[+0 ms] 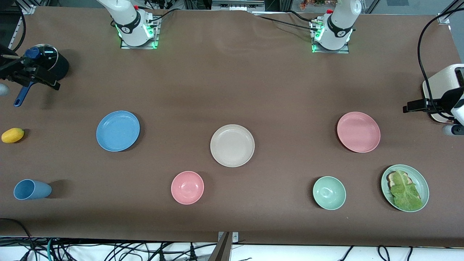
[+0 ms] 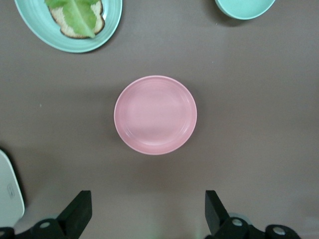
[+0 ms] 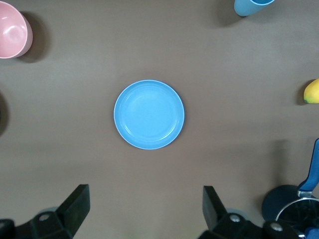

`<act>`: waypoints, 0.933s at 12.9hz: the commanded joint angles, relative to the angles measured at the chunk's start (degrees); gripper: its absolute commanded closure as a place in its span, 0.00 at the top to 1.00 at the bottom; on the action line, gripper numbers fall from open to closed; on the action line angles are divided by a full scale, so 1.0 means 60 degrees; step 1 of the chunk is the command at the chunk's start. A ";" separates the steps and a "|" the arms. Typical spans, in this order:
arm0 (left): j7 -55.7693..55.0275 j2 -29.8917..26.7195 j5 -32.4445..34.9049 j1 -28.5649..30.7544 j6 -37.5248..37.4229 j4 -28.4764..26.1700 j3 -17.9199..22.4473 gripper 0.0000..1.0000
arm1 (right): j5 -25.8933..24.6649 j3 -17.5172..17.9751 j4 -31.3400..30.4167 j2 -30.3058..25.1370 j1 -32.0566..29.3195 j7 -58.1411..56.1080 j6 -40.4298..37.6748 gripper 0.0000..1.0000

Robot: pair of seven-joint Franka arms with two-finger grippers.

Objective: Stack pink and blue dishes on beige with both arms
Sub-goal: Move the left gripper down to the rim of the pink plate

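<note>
The cream-beige plate point(image 1: 232, 145) lies at the table's middle. The sky blue plate point(image 1: 117, 131) point(image 3: 149, 114) lies toward the right arm's end, the salmon pink plate point(image 1: 358, 132) point(image 2: 155, 115) toward the left arm's end. All three lie flat and apart. My right gripper point(image 1: 43, 80) point(image 3: 146, 206) hangs high in the air and open, with the blue plate below it and nothing between its fingers. My left gripper point(image 1: 411, 107) point(image 2: 148, 209) hangs high as well, open and empty, looking down on the pink plate.
Nearer the front camera stand a pink bowl point(image 1: 187, 187), a green bowl point(image 1: 329, 193), a pale green plate with bread and lettuce point(image 1: 420, 181) and a blue cup point(image 1: 32, 189). A lemon point(image 1: 12, 135), a dark pot point(image 1: 47, 65) and a white appliance point(image 1: 440, 87) sit at the table's ends.
</note>
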 commanded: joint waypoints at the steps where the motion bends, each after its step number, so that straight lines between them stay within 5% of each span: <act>1: 0.0648 0.1022 -0.0597 0.0439 0.0510 0.0259 -0.0063 1.00 | 0.0035 0.0036 0.0018 -0.0048 -0.0032 -0.0012 -0.0091 1.00; 8: 0.1142 0.2197 -0.1503 0.0861 0.1037 0.0113 -0.0092 1.00 | 0.0035 0.0036 0.0018 -0.0048 -0.0032 -0.0027 -0.0091 1.00; 12: 0.3106 0.2447 -0.2149 0.1361 0.2705 -0.1041 -0.0078 1.00 | 0.0035 0.0022 0.0018 -0.0048 -0.0032 -0.0012 -0.0106 1.00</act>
